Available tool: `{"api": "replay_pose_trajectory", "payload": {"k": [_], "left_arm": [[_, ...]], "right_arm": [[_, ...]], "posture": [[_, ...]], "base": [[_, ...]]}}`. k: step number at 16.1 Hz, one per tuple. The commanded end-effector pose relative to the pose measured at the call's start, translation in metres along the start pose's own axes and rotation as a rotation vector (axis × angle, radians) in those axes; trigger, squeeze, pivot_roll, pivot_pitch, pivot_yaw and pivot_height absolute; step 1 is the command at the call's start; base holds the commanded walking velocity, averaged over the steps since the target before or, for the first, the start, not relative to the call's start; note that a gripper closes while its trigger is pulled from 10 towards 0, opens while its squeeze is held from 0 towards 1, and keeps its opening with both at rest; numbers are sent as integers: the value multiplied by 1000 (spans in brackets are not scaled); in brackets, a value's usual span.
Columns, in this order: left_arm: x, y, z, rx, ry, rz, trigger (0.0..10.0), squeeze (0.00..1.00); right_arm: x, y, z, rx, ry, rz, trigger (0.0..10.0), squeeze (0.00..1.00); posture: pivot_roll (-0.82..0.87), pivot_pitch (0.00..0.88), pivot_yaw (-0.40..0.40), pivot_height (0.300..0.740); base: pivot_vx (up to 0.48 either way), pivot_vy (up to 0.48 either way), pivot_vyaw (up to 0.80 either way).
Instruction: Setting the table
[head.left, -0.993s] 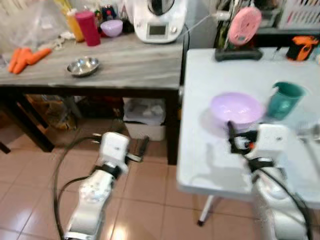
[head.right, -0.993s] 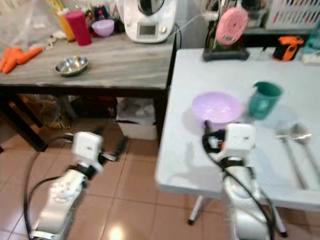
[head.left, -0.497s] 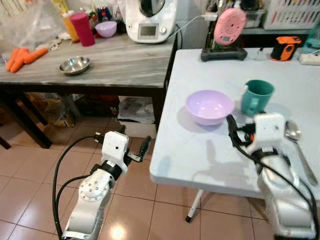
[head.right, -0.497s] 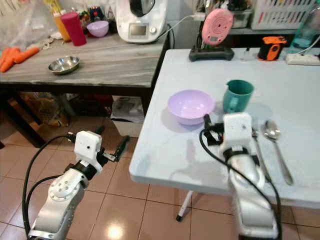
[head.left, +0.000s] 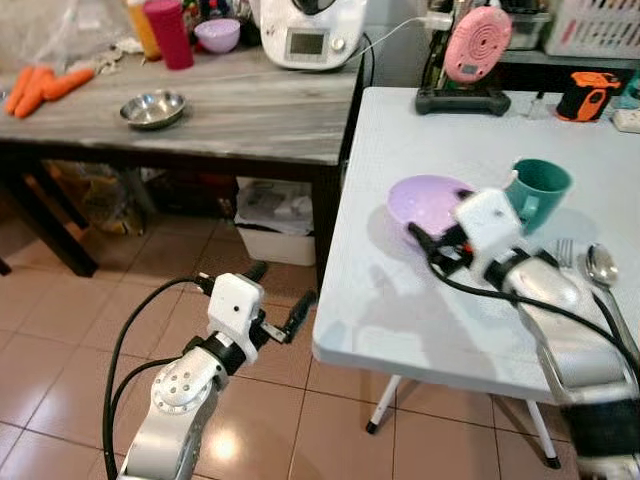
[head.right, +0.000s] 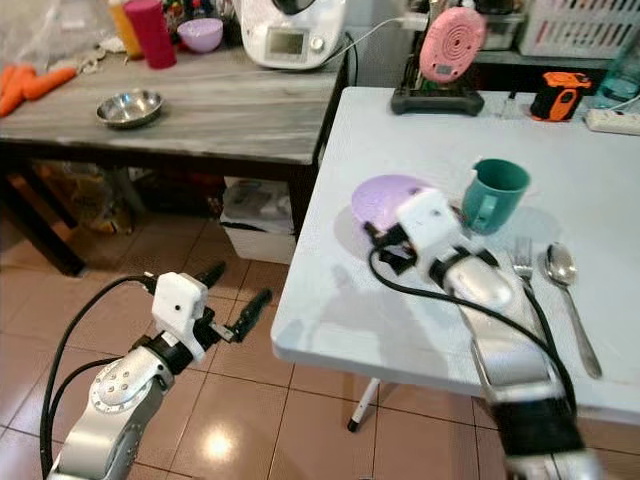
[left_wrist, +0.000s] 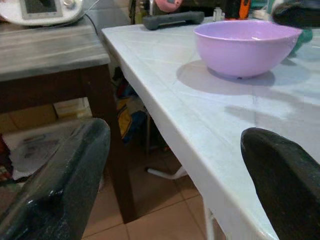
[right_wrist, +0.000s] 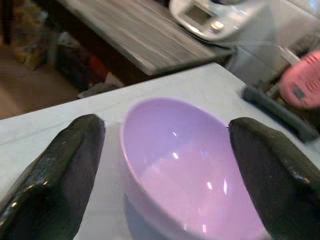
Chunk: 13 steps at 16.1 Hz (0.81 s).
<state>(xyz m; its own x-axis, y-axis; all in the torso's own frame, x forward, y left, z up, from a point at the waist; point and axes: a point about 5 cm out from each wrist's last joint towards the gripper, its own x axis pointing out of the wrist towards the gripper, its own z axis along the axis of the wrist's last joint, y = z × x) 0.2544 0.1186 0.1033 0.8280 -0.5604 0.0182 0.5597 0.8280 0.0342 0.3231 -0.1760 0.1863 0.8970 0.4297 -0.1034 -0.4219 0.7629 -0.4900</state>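
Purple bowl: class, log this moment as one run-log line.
right gripper: open, at purple bowl | left gripper: open, idle beside white table edge

light: bright, even | shadows: soft on white table | glare: floor tiles | blur: right wrist view soft

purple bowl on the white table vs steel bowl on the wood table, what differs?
The purple bowl is glossy lilac plastic; the steel bowl is shiny metal. The purple bowl looks deeper and wider, the steel one shallower. The right end effector is open at the purple bowl; nothing is near the steel bowl. Both sit upright and look empty.
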Motion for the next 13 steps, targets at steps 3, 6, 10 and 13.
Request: {"api": "replay_pose_trajectory", "payload": {"k": [3,6,10,13], "left_arm": [[-2,-6,3,3,-5,-42,10000,0],[-2,-6,3,-9,-3,-55,10000,0],[0,-9,9,-17,-34,-128,10000,0],[4,-11,13,-31,-65,-171,10000,0]], "right_arm": [[12,-8,3,-99,56,112,10000,0],[18,-18,-3,-138,137,189,10000,0],[25,-25,-14,-191,200,249,10000,0],[28,-28,-27,-235,247,279,0,0]], "posture": [[-237,120,26,740],[-229,117,23,740],[-226,116,27,740],[-228,116,30,740]], "base": [[0,0,0],[0,0,0],[0,0,0],[0,0,0]]}}
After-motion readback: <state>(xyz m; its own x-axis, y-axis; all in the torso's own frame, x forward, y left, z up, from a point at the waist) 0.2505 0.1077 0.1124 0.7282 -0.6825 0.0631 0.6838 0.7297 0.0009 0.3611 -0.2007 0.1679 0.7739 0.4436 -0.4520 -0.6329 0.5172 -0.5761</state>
